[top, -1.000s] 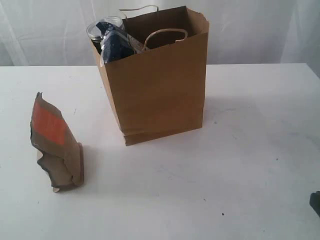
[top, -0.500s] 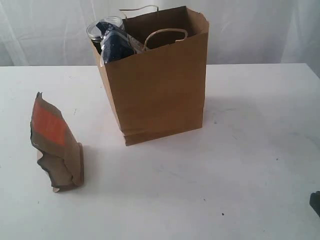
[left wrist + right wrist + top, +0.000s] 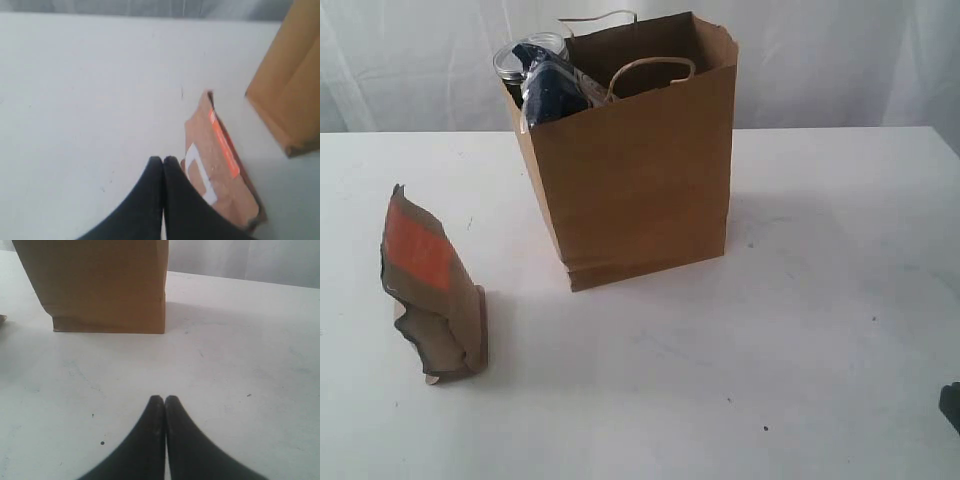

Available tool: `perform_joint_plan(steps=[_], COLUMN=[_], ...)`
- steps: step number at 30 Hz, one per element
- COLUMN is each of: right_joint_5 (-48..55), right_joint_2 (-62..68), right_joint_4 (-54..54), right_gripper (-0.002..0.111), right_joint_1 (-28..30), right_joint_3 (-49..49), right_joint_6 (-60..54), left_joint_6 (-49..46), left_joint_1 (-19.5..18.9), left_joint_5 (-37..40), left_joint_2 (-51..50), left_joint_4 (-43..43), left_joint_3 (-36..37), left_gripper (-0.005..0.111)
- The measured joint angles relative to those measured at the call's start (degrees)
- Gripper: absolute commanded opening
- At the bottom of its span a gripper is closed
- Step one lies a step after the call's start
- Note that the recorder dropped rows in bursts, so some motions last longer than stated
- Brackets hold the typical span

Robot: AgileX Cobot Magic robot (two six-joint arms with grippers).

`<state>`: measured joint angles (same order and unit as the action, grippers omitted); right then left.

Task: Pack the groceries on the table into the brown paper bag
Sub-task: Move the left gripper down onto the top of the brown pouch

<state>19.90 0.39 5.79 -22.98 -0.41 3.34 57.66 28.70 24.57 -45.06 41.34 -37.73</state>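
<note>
Left tool (image 3: 163,161), right tool (image 3: 165,399): closed, empty | orange-brown pouch (image 3: 432,290) stands tilted near left edge of counter (image 3: 740,380) (only item out) | risk: a nudge topples it; brown paper bag (image 3: 640,180) crowded.

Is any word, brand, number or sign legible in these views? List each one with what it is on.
No text can be read in any view.
orange-brown pouch: its orange panel and white sticker are too blurred to read.
long navy packet and clear jar, showing above the bag's rim: no legible print.
brown paper bag: plain, no marking visible.
</note>
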Motion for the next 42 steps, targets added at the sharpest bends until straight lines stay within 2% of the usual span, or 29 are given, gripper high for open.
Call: perform_joint_plan(steps=[4,5,8,16,17,20,21,23,25,31,34,42], right_joint_5=[0.0,0.0,0.0,0.0,0.0,0.0,0.0,0.0,0.0,0.0,0.0,0.0], right_joint_2=[0.0,0.0,0.0,0.0,0.0,0.0,0.0,0.0,0.0,0.0,0.0,0.0], right_joint_4=[0.0,0.0,0.0,0.0,0.0,0.0,0.0,0.0,0.0,0.0,0.0,0.0], right_gripper=[0.0,0.0,0.0,0.0,0.0,0.0,0.0,0.0,0.0,0.0,0.0,0.0], right_joint_1=[0.0,0.0,0.0,0.0,0.0,0.0,0.0,0.0,0.0,0.0,0.0,0.0], right_joint_3=[0.0,0.0,0.0,0.0,0.0,0.0,0.0,0.0,0.0,0.0,0.0,0.0], right_joint_6=[0.0,0.0,0.0,0.0,0.0,0.0,0.0,0.0,0.0,0.0,0.0,0.0], left_joint_6=[-20.62,-27.27,-32.87,-42.68,-45.03,-52.77,-53.54,-53.79,-50.82,-49.03,-48.92,-48.82], left_joint_1=[0.0,0.0,0.0,0.0,0.0,0.0,0.0,0.0,-0.42,-9.12,-11.89,-12.56], left_joint_5=[3.69,4.62,6.97,10.39,11.64,12.34,12.57,13.58,13.81,12.42,11.25,9.32], left_joint_2=[-4.81,-6.08,-8.03,-12.27,-13.39,-14.45,-14.6,-15.43,-17.39,-26.22,-28.31,-36.36], left_joint_4=[-16.23,-22.62,-28.31,-35.12,-37.47,-43.85,-44.82,-45.74,-45.74,-47.94,-47.94,-47.58], left_joint_3=[-5.97,-8.03,-12.53,-21.38,-22.88,-24.02,-24.02,-24.02,-24.02,-24.02,-24.02,-24.02], left_gripper=[0.0,0.0,0.0,0.001,0.004,0.043,0.065,0.074,0.074,0.074,0.074,0.072])
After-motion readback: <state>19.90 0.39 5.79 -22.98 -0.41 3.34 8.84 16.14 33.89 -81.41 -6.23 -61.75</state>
